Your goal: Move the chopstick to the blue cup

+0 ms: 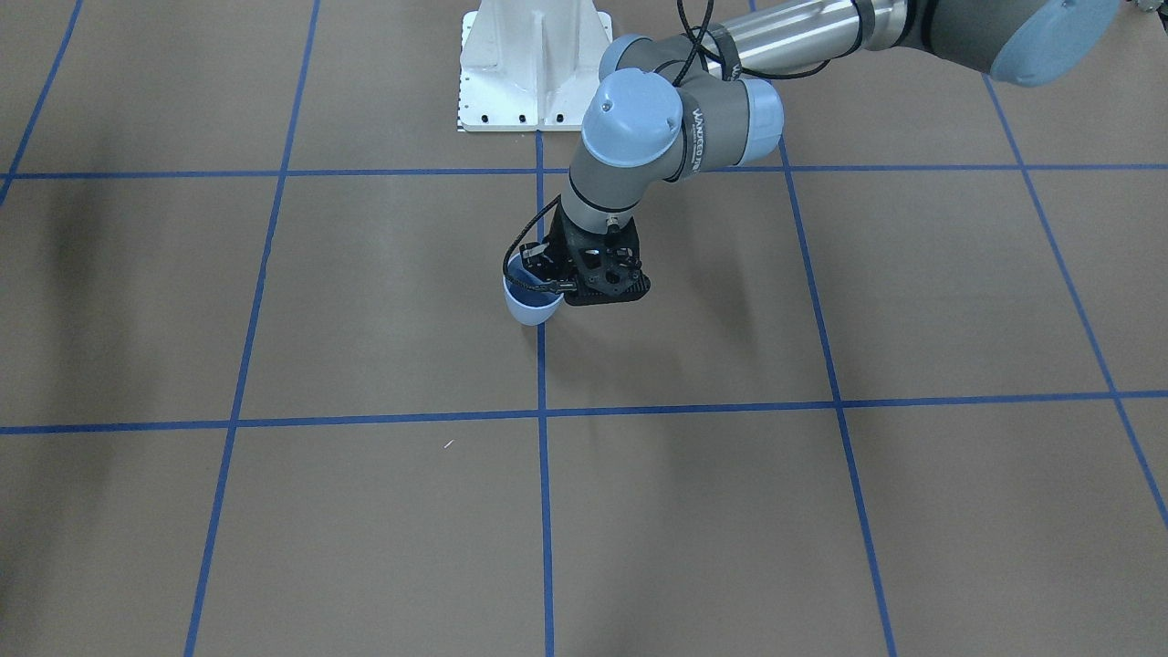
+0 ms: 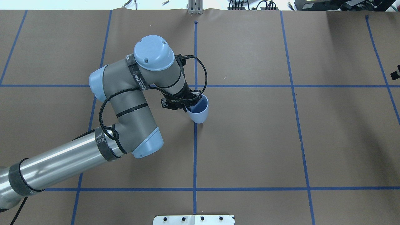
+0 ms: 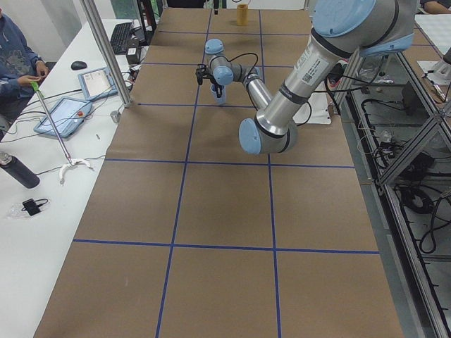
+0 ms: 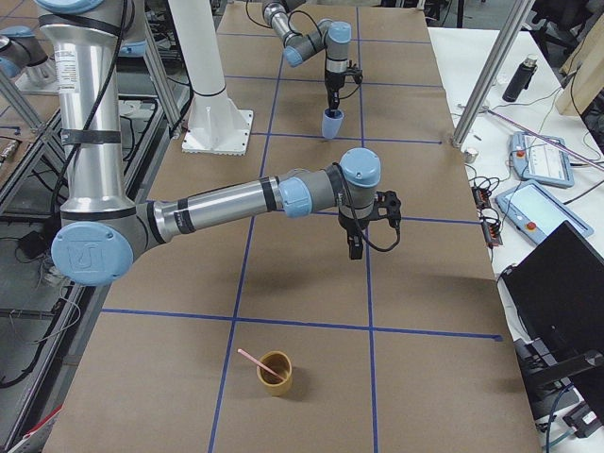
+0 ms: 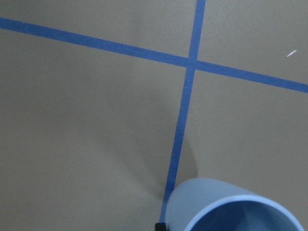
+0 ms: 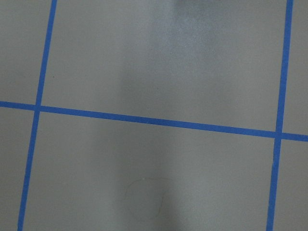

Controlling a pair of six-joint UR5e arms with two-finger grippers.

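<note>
Brown table (image 1: 274, 301) w/ blue grid (image 1: 545, 474); left gripper (image 1: 550, 286) pinches blue cup (image 1: 529, 310); right gripper (image 4: 353, 248): can't tell.

The brown worktop (image 6: 154, 62) fills the frame. One blue tape line (image 6: 159, 121) runs across it, dropping slightly to the right. Two more tape lines cross it, one near the left edge (image 6: 46, 48) and one near the right edge (image 6: 284, 57). A faint curved outline (image 6: 144, 198) marks the paper below the middle. A pale sheen (image 6: 192, 33) lies near the top.

left gripper (image 2: 188, 107) on blue cup (image 2: 200, 114), seemingly blocking — table (image 2: 281, 140) beyond open
</note>
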